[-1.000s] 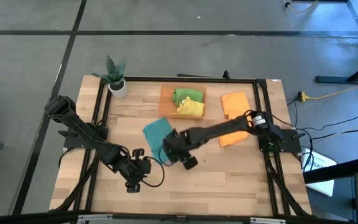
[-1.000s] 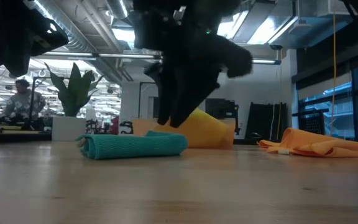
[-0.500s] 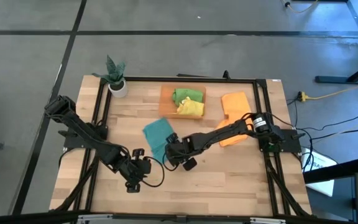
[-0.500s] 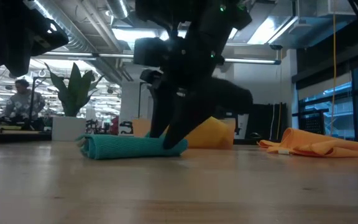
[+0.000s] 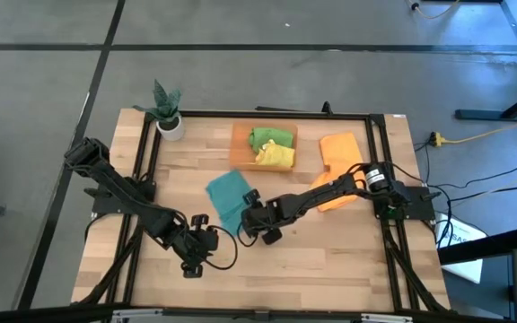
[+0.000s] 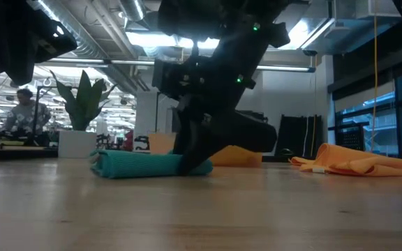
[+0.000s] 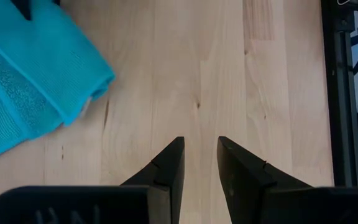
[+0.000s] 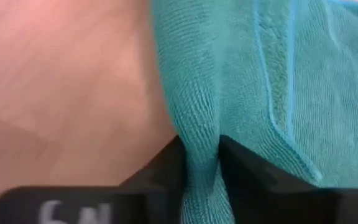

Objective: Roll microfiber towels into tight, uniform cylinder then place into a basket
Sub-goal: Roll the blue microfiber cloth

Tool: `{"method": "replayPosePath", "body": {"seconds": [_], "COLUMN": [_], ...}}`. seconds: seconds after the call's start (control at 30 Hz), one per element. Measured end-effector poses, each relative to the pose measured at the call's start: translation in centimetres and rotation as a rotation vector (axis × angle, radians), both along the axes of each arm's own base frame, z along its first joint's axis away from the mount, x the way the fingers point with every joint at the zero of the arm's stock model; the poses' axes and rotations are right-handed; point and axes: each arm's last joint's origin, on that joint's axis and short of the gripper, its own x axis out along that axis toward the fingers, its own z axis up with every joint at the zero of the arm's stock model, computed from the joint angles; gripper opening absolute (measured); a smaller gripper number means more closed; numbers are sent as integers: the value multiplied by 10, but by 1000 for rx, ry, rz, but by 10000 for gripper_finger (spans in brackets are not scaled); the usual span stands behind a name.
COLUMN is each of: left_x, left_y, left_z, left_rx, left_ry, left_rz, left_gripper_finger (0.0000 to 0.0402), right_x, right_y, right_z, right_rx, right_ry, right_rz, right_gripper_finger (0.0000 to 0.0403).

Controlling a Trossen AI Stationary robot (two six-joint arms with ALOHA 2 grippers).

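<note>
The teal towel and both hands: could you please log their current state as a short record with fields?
teal towel: lying folded on the table, in front of the basket
right hand: down at the towel's near edge, fingers pinching a fold of it
left hand: hovering over bare wood beside the towel, fingers slightly apart, holding nothing
basket: holds a green towel and a yellow towel

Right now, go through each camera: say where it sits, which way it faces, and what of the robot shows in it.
High view: above the table, facing straight down; both arms show, the right end effector at the teal towel.
Low view: at table-top height, facing level across; the right arm comes down onto the teal towel.
Left wrist view: on the left arm, facing bare wood; its end effector shows, fingers slightly apart.
Right wrist view: on the right arm; its end effector pinches a towel fold.
All four views share the teal towel.
</note>
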Motion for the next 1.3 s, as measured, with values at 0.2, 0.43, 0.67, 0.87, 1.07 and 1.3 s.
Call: {"method": "replayPosePath", "body": {"seconds": [0.2, 0.43, 0.67, 0.87, 1.07, 1.3], "left_x": [0, -2, -6, -8, -10, -9], "left_y": [0, -2, -7, -11, -13, -11], "left_z": [0, 0, 0, 0, 0, 0], "left_rx": [-12, -24, -25, -36, -36, 13], "left_ry": [3, 6, 6, 9, 9, -33], "left_rz": [22, 33, 12, 15, 9, 42], "left_gripper_finger": [86, 86, 86, 86, 86, 86], "right_x": [0, 1, 8, 17, 19, 20], "right_y": [0, 8, 7, -26, -52, -54], "right_z": [0, 27, 62, 67, 69, 62], "right_rx": [79, 287, 465, 525, 670, 718], "right_ry": [18, 168, 217, 184, 203, 234], "right_rz": [-17, 1, 63, -12, -45, -40], "right_gripper_finger": [13, 7, 5, 4, 4, 4]}}
